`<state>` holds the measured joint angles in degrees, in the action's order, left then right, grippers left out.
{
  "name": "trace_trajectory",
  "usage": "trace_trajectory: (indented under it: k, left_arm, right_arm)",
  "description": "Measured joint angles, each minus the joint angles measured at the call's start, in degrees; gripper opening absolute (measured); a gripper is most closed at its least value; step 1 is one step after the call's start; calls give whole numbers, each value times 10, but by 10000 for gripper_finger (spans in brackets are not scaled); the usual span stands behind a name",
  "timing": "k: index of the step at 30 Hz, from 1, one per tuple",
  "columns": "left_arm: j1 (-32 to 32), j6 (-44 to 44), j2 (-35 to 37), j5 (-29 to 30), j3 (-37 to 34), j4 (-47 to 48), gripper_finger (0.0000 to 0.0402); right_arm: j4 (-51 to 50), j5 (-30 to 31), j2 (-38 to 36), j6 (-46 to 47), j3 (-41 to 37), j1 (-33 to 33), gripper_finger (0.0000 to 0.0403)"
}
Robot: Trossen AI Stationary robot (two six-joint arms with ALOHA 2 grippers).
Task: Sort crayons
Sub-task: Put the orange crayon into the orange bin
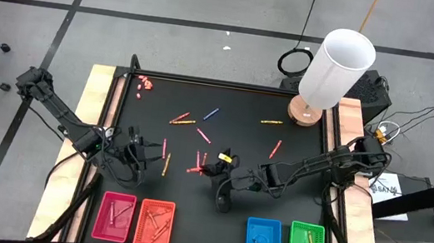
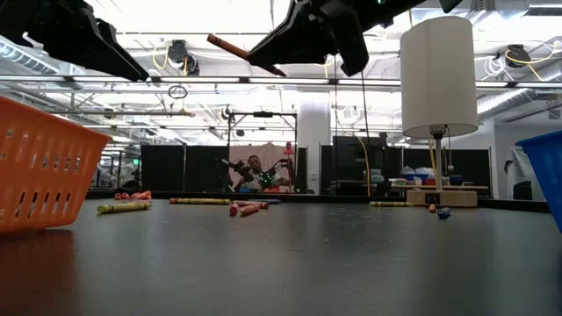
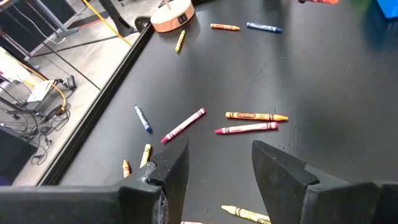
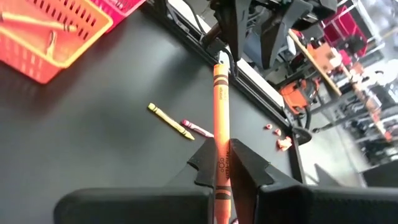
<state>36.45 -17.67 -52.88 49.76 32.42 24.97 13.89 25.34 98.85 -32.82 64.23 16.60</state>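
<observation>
Above open mat, right gripper (image 4: pixel 222 163) clamps an orange crayon (image 4: pixel 220 118); left gripper (image 3: pixel 214 165) gapes.

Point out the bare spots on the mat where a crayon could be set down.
Bare: the strip between the orange tray and blue tray, and the patch near the lamp base. Crowded: mid-mat, where loose crayons lie by the right gripper, which holds an orange crayon.

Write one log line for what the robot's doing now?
right gripper: shut on orange crayon, raised above table | left gripper: open, empty
</observation>
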Motion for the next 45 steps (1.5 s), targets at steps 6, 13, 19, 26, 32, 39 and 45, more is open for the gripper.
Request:
trace_trajectory:
  k: [6, 13, 19, 26, 32, 39, 45]
  left_arm:
    - [0, 0, 0, 0, 0, 0, 175]
    - [0, 0, 0, 0, 0, 0, 175]
    - [0, 0, 0, 0, 0, 0, 175]
    - [0, 0, 0, 0, 0, 0, 175]
    - [0, 0, 0, 0, 0, 0, 175]
    - [0, 0, 0, 0, 0, 0, 175]
    - [0, 0, 0, 0, 0, 0, 175]
  right_arm:
    - [0, 0, 0, -51, 0, 0, 11]
    - [0, 1, 0, -90, 0, 0, 11]
    - [0, 1, 0, -85, 0, 0, 11]
    - [0, 1, 0, -54, 0, 0, 11]
    - [0, 1, 0, 3, 0, 0, 11]
    - [0, 1, 0, 100, 0, 0, 11]
    - [0, 0, 0, 195, 0, 0, 11]
